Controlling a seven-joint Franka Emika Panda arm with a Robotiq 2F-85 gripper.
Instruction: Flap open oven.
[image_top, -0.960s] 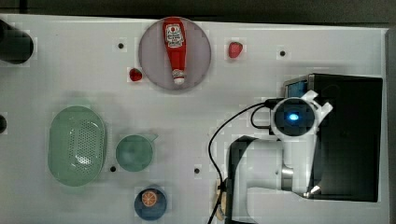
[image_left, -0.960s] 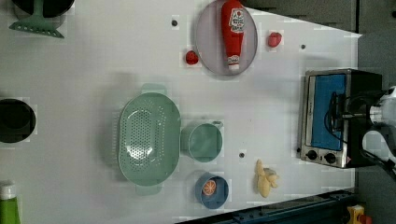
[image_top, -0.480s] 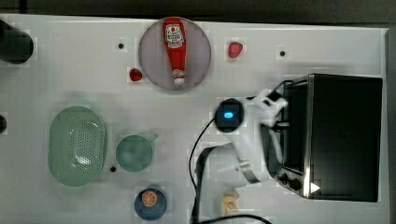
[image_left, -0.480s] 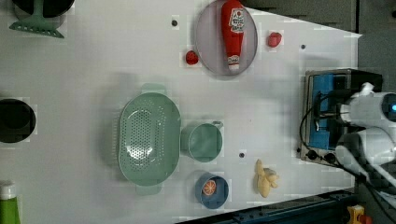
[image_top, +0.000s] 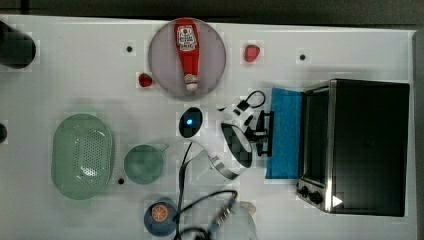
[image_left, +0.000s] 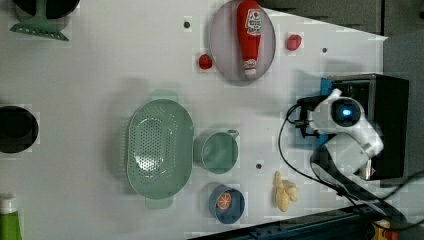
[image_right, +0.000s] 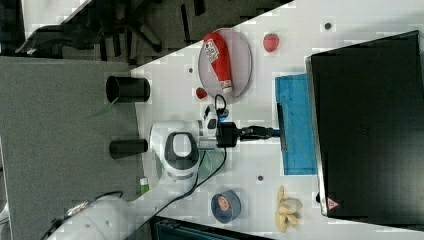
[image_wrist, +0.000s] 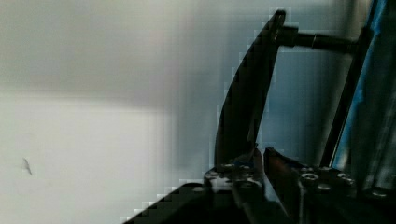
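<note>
White tabletop (image_top: 75, 65) dotted with small dark holes; grey round plate (image_top: 215, 45) with a red ketchup bottle (image_top: 187, 50) toward the top view's upper middle, pale green perforated colander (image_top: 82, 155) toward the top view's left.

At the top view's right: small toaster oven with black boxy top and silver metal front (image_top: 367, 145), also large at the right view's right (image_right: 370, 125).

Blue-tinted glass door (image_top: 285, 132) swung most of the way down, still tilted above the table in front of the opening. Judged nearly done. Left: lowering the door the rest of the way, letting go and drawing clear.

Black two-fingered gripper (image_top: 261, 132) at the dark bar handle (image_top: 270, 150) on the door's free edge. Seen from the wrist (image_wrist: 259, 161), fingers pressed close together, seemingly pinching that bar.

Oven front facing the top view's left, door stretched out the same way. Long axis of oven, door and handle alike running up and down the top view.
</note>
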